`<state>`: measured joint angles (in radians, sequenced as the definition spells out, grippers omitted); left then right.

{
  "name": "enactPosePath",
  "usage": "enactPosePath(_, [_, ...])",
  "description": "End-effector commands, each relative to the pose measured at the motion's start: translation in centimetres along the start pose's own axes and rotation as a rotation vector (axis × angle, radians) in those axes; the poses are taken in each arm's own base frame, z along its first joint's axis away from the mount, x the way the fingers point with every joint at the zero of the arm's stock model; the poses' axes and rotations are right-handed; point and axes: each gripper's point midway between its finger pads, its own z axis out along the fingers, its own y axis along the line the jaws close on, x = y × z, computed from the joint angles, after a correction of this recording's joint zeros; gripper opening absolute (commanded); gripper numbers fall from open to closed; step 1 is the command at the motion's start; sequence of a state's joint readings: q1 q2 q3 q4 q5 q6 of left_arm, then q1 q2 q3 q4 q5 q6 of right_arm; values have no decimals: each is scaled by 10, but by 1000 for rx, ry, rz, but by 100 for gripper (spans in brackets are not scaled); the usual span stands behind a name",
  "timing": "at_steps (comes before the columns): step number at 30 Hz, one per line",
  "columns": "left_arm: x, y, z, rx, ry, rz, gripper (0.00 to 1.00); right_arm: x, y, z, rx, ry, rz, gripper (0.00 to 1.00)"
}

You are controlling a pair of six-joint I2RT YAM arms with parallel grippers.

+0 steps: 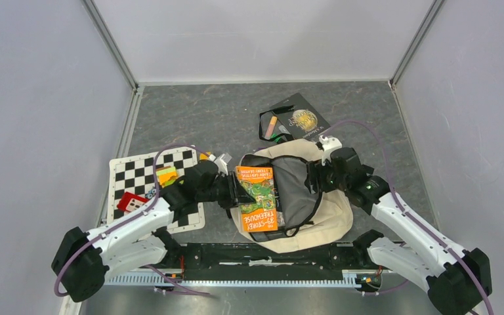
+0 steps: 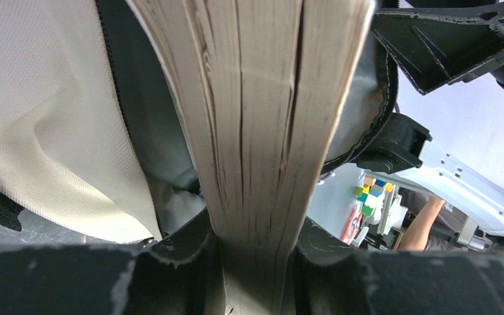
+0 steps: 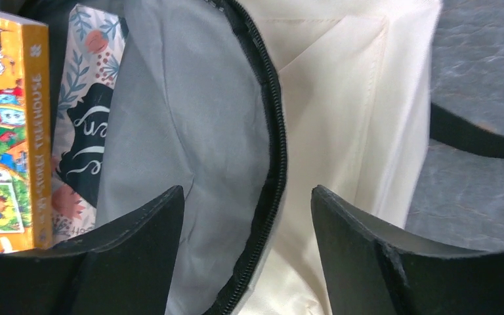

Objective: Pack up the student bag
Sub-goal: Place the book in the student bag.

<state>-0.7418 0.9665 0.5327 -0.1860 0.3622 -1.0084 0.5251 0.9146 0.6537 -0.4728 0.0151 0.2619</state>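
one book [image 1: 257,197] clenched in left fingers [image 2: 164,275], cream student bag [image 1: 331,220] gaping, right fingers [image 3: 138,256] released

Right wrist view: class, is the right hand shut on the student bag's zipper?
No, the right hand is open, its fingers apart on either side of the student bag's zipper.

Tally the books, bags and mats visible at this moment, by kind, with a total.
books: 3 (orange book, floral book, black book)
backpack: 1
checkered mat: 1
total: 5
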Motion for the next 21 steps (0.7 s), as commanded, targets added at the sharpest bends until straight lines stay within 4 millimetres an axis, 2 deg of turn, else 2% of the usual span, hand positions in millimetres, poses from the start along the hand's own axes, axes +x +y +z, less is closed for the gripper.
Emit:
enactPosePath(1, [-17,-27,3,80,-76,4,2,-7,23,4,-128,-44,10,63])
enactPosePath(2, [-17,-23,5,64,-76,-1,2,-11,25,4,-143,-61,9,54])
enactPosePath(5, [-15,-8,11,0,-77,-16,2,-25,27,-4,-148,-117,4,18])
enactPosePath(7, [-15,-3,15,-15,-81,-26,2,-38,27,-11,-142,-156,-1,0])
enactPosePath(11, [-17,-4,20,-9,-92,-44,2,-65,32,-31,-160,-236,-6,0])
enactPosePath(17, [-24,-12,30,27,-111,-67,2,-87,44,-50,-213,-300,-1,0])
enactPosePath(21, [-27,-5,41,10,-132,-97,2,-104,50,-63,-241,-350,-2,0])
